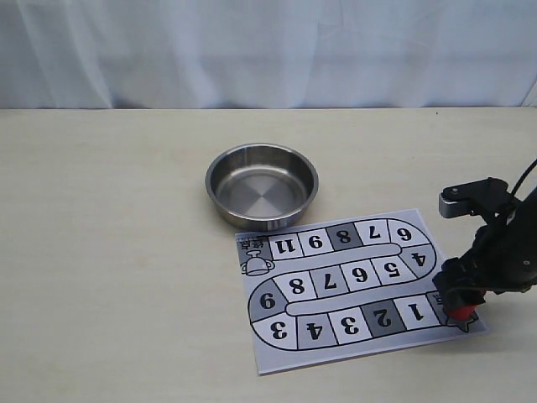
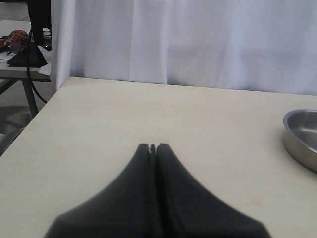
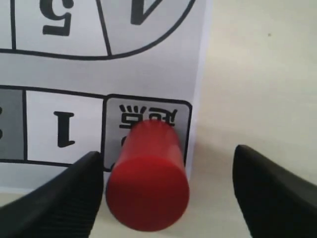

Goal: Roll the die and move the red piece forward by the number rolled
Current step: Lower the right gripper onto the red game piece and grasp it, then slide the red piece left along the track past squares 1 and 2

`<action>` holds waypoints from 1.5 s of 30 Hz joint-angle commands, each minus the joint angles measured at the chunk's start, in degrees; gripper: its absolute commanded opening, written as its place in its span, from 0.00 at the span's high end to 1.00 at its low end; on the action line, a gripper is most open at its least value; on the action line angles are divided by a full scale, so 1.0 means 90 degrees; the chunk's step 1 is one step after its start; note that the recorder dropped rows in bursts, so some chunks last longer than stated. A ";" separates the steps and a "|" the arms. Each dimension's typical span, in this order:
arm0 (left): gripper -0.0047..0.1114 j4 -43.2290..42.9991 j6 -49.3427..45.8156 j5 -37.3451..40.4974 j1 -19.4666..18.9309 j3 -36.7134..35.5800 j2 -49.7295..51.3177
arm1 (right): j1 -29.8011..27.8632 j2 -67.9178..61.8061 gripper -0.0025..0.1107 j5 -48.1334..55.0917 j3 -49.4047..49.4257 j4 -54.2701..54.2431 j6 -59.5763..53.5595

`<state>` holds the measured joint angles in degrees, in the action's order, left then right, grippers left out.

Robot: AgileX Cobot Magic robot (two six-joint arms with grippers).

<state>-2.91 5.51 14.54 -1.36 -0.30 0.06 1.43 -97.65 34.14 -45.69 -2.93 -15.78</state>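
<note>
Straddling the red piece (image 3: 148,191), the right pincer (image 3: 166,153) has its two black ribbed fingers (image 3: 64,203) spread wide. One finger sits right against the piece's side, though I cannot tell whether it touches. The other stands clear of the piece, with bare table (image 3: 257,74) showing in the gap between them. The glossy cylinder stands upright between the fingers, on the grey square printed with characters at the corner of the paper game board (image 3: 148,74). That square lies just beside the white square marked 1.

From the exterior view, the right pincer (image 1: 457,304) is down low over that same corner of the game board (image 1: 277,357), and the red piece (image 1: 459,316) peeps out beneath it. The numbered track winds away from this pincer across the sheet. A stainless steel bowl (image 1: 220,201) rests on the table (image 1: 109,252) by the sheet's far corner, well apart from the pincer.

The left pincer (image 2: 152,147) has its dark fingers pressed together tip to tip, nothing between them. Pale table (image 2: 148,104) lies ahead of it, and the bowl (image 2: 302,141) sits off to one side, well apart from it
</note>
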 commanded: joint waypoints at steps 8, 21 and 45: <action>0.96 0.0022 0.0028 -0.0073 0.0001 0.0033 -0.0007 | 0.0008 0.0006 0.62 0.0034 0.0013 -0.0288 0.0004; 0.96 0.0007 0.0028 -0.0073 0.0001 0.0033 -0.0007 | 0.0298 0.0649 0.94 0.0874 -0.0406 -0.0711 -0.0842; 0.96 0.0022 0.0028 -0.0073 0.0001 0.0033 -0.0007 | 0.1123 -0.0352 0.94 0.0408 -0.0382 -0.0685 -0.0652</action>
<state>-2.91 5.51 14.54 -1.36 -0.30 0.06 11.49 -99.70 37.86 -49.25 -9.89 -21.70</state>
